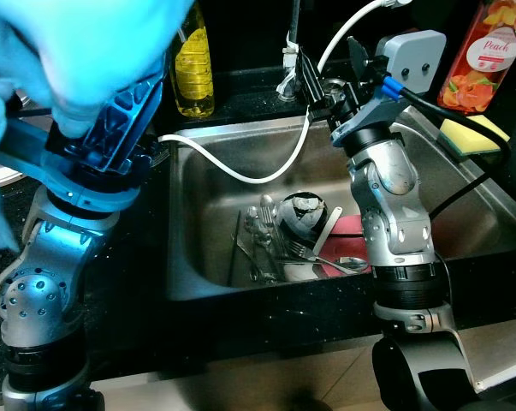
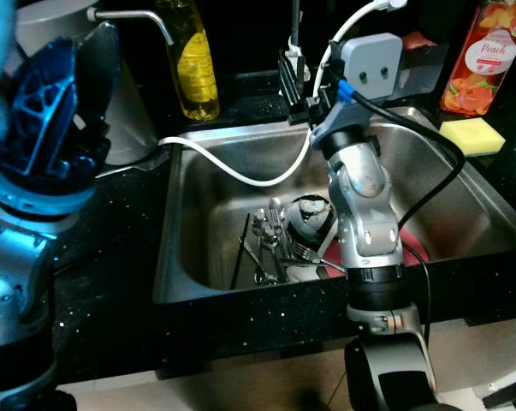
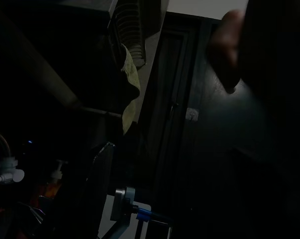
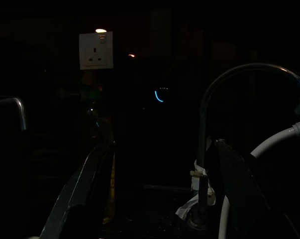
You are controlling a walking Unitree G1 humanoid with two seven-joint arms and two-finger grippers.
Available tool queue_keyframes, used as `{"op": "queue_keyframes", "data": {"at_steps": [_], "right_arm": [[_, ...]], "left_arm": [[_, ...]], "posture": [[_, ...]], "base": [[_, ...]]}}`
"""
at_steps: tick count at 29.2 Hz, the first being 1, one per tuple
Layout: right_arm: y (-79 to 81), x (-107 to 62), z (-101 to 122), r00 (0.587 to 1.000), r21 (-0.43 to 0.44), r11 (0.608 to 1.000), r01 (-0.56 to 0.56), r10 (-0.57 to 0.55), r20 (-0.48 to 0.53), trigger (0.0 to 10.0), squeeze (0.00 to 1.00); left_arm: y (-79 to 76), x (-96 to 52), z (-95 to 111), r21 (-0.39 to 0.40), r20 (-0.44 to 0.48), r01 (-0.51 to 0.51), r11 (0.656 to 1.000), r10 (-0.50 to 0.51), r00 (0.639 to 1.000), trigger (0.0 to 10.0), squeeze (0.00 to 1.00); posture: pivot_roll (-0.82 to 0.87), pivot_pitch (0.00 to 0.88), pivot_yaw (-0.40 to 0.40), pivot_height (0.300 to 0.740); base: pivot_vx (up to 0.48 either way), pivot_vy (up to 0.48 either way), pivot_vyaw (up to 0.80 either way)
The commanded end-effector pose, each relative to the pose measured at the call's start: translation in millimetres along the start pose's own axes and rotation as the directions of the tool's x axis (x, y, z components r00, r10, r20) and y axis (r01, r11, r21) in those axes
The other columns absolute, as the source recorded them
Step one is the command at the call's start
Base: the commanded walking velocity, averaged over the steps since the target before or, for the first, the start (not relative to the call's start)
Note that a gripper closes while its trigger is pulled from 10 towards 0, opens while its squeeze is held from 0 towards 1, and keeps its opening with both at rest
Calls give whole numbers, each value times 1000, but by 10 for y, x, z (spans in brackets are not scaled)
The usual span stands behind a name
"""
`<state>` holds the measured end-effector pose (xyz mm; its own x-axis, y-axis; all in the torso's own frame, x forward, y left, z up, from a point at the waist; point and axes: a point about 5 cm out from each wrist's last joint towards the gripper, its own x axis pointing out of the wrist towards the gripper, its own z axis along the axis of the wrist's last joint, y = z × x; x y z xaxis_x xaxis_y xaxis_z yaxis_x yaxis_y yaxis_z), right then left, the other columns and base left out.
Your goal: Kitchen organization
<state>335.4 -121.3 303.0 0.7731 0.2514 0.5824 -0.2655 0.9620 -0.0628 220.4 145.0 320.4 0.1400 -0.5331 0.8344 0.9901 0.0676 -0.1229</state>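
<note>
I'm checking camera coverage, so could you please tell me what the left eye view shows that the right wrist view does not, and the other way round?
Of the two, the left eye view adds the sink holding cutlery, a yellow bottle behind it and a yellow sponge on the counter. The right wrist view adds a wall socket and the tap's curved spout. Both show the white hose and the right gripper, fingers apart near the tap's base.

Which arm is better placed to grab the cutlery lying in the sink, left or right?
Right, probably. The right gripper hangs at the back rim of the sink, with the cutlery below it. The left gripper is raised over the counter, away from the basin.
</note>
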Motion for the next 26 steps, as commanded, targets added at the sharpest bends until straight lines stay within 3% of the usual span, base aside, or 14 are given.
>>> {"op": "queue_keyframes", "data": {"at_steps": [1,26], "right_arm": [[-3,-21,-24,1000,0,1000,3,-3,-10,10000,0],[-3,-24,-28,1000,0,1000,7,-7,-11,10000,0]], "left_arm": [[-18,6,5,16,-5,6,1000,-6,1000,10000,0],[-18,2,15,15,-6,7,1000,-6,1000,10000,0]], "posture": [[-73,0,81,740],[-72,0,84,740]], "base": [[0,0,0],[0,0,0]]}}
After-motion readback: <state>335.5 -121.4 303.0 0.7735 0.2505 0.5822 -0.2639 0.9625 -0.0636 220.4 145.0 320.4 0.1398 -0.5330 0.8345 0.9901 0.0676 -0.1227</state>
